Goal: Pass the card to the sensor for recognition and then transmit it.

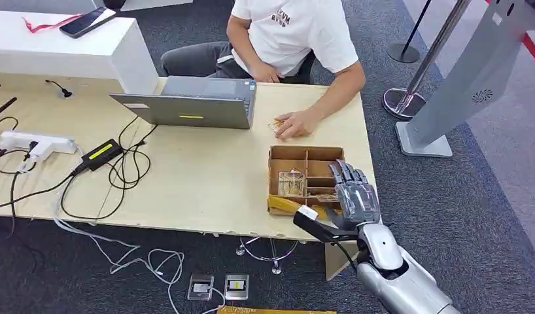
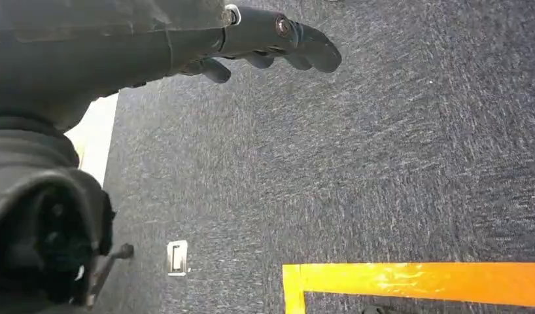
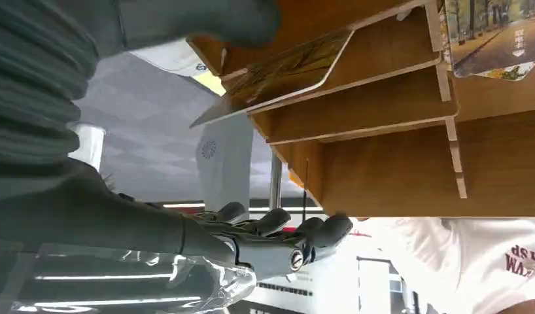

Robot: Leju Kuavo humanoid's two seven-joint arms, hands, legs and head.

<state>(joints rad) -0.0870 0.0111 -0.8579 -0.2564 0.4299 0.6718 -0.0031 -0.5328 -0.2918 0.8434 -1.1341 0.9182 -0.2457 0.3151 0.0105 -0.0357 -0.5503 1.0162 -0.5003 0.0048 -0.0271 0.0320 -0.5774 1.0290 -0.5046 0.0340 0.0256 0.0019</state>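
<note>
Hovering at the near right corner of a wooden divided box [image 1: 304, 171]: right hand [image 1: 354, 194], fingers straight and spread upward, palm toward the box, holding nothing. In the right wrist view, right hand [image 3: 265, 239] with fingers extended side by side and apart from the box [image 3: 382, 104], thumb up near a card [image 3: 278, 72]. Card tilted, lying across a compartment edge closest to the thumb, one end jutting out past the box wall; whether the thumb touches it, cannot tell. The compartment just beyond the fingers empty, another picture card [image 3: 494, 36] farther along the box.

Hanging over dark carpet [image 2: 382, 163] beside a yellow floor stripe [image 2: 415, 282]: left hand [image 2: 265, 39], fingers loosely extended, nothing in them.

Beyond the box from the right hand, a person's hand [image 1: 296, 124] resting on the table [image 1: 206, 183], with something small under its fingers. Farther off to the left, a grey laptop [image 1: 193, 103], a black adapter [image 1: 101, 154] and tangled cables [image 1: 127, 170]. A grey stand [image 1: 461, 85] well off to the right of the hand.
</note>
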